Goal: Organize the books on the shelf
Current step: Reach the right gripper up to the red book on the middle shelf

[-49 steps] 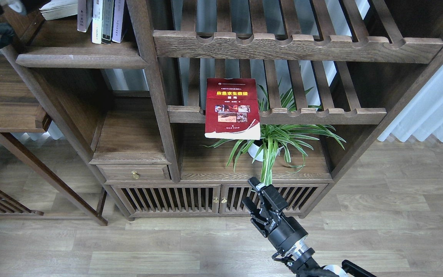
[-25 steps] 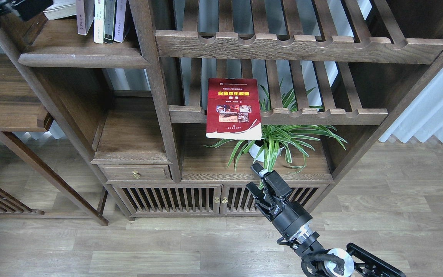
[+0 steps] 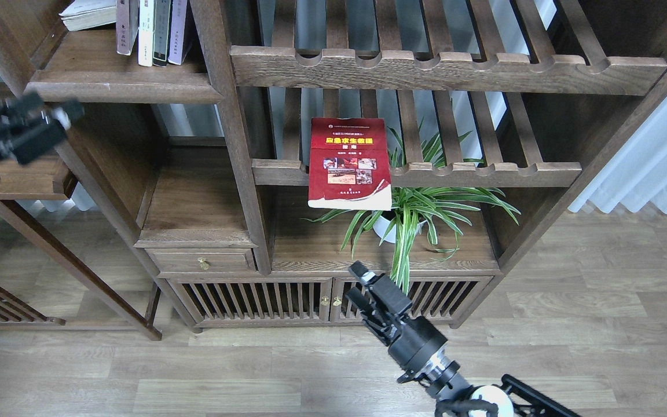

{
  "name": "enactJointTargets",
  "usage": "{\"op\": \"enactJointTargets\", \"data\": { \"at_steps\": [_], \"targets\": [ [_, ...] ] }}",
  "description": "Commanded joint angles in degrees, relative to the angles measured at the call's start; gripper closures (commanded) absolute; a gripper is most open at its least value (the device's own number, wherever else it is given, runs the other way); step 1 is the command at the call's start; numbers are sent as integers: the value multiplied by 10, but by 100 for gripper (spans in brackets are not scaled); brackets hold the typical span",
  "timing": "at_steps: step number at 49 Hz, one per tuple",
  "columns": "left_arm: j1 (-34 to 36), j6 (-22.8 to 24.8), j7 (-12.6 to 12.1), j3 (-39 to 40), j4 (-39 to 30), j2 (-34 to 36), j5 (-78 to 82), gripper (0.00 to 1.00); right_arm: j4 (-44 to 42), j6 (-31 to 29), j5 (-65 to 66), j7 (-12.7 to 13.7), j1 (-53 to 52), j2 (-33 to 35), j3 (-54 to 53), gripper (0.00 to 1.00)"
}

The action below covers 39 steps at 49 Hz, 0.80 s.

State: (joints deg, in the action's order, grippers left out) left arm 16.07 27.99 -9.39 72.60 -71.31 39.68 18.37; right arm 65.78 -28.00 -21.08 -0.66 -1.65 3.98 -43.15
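Red book [image 3: 350,163]: laid on slatted rack [image 3: 484,172], near edge overhanging its rail.
Below: plant [image 3: 411,211].
Right gripper [image 3: 358,286]: fingers parted, nothing held.
Left gripper [image 3: 26,124]: blurred, open, nothing held.
Shelf [image 3: 119,87]: upper left, thin books [image 3: 151,29] stood upright.

A home living room or study is suggested by a dark wooden display cabinet [image 3: 235,174] holding books [image 3: 151,29], a potted spider plant [image 3: 411,211], wood-plank flooring [image 3: 571,324] and white curtains [image 3: 652,168] seen at the right.
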Motion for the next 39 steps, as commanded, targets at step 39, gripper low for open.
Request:
{"op": "enactJointTargets", "data": {
  "at_steps": [39],
  "targets": [
    [-165,0,3,1,52,-62,-2,1,-156,0,19,-16,-150,-40,-47,1]
  ]
}}
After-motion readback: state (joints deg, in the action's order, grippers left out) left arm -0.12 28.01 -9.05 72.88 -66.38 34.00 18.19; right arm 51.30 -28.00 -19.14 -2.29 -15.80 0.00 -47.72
